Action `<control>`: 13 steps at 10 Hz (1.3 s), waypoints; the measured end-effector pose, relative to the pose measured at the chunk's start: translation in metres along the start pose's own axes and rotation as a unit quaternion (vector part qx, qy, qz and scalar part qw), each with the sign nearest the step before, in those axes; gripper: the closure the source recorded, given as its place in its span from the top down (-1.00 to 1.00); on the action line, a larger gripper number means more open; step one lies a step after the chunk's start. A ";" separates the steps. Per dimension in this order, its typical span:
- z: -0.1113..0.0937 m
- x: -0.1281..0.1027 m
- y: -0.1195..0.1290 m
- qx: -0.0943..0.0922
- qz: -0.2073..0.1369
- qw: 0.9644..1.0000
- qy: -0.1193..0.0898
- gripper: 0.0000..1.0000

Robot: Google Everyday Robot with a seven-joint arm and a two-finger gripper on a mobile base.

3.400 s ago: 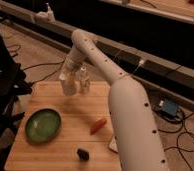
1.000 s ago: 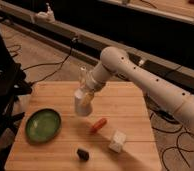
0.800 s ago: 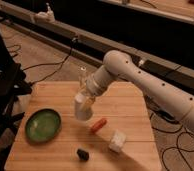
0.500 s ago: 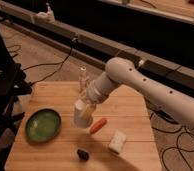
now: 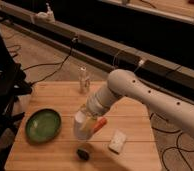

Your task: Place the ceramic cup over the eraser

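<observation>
The wooden table point(image 5: 55, 95) takes up most of the lower half, light planks, with dark floor and cables around it. The white arm point(image 5: 155, 97) comes in from the right edge and slopes down-left over the middle of the table.

Next biggest is the green plate point(image 5: 43, 124), sitting on the left part of the table, well apart from everything else.

The gripper point(image 5: 86, 121) is at the end of the arm, above the front-middle of the table, and it's pinching the ceramic cup point(image 5: 82, 125). Cup is lifted off the surface, long axis close to vertical but tipped a bit, top leaning away from the arm. I think the open mouth faces down, but honestly it's too blurry to be sure.

A white block point(image 5: 117, 141) lies flat on the table to the right of the cup. A slim clear bottle point(image 5: 83, 80) stands upright near the back edge. An orange carrot-shaped piece point(image 5: 100, 123) pokes out just beside the cup, on its right.

Smallest thing: the eraser point(image 5: 83, 153), 1 dark chunk near the front edge, just below the cup and not touching it.
</observation>
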 end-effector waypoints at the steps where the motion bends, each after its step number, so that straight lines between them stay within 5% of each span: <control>1: 0.000 0.000 0.000 0.000 0.000 1.000 0.000 -0.97; 6: -0.005 -0.008 0.005 0.010 0.007 1.000 0.011 -0.97; 13: -0.004 -0.014 0.053 0.016 0.029 0.999 0.002 -0.97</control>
